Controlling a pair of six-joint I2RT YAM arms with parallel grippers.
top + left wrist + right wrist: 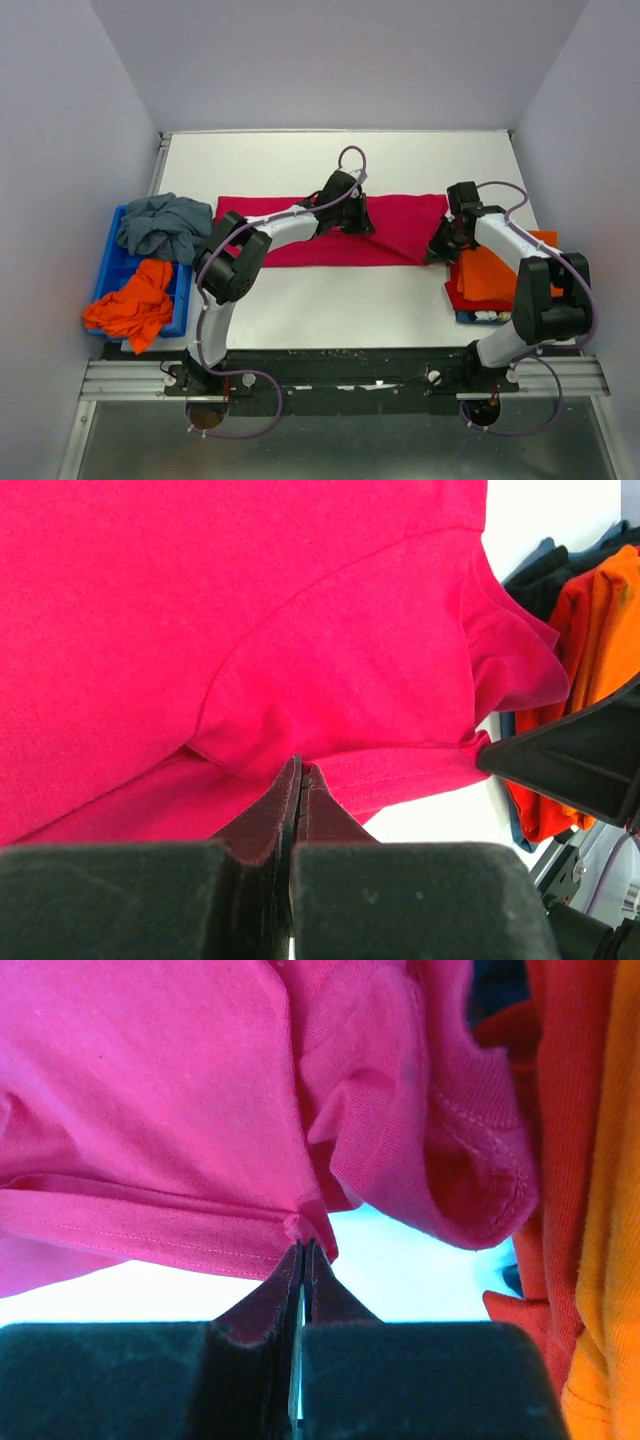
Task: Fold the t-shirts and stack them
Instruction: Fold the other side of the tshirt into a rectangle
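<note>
A crimson t-shirt (300,235) lies folded in a long band across the middle of the table. My left gripper (362,226) is shut on its cloth near the middle; in the left wrist view the closed tips (299,770) pinch the shirt (250,630) by a hem. My right gripper (436,256) is shut on the shirt's right end near the front edge; in the right wrist view the tips (306,1248) pinch a bunched hem of the shirt (150,1110). Folded orange and red shirts (492,275) are stacked at the right.
A blue bin (118,275) at the left holds a crumpled grey-blue shirt (165,225) and a crumpled orange shirt (135,305). The stack at the right rests on folded blue and dark cloth. Grey walls enclose the table on three sides.
</note>
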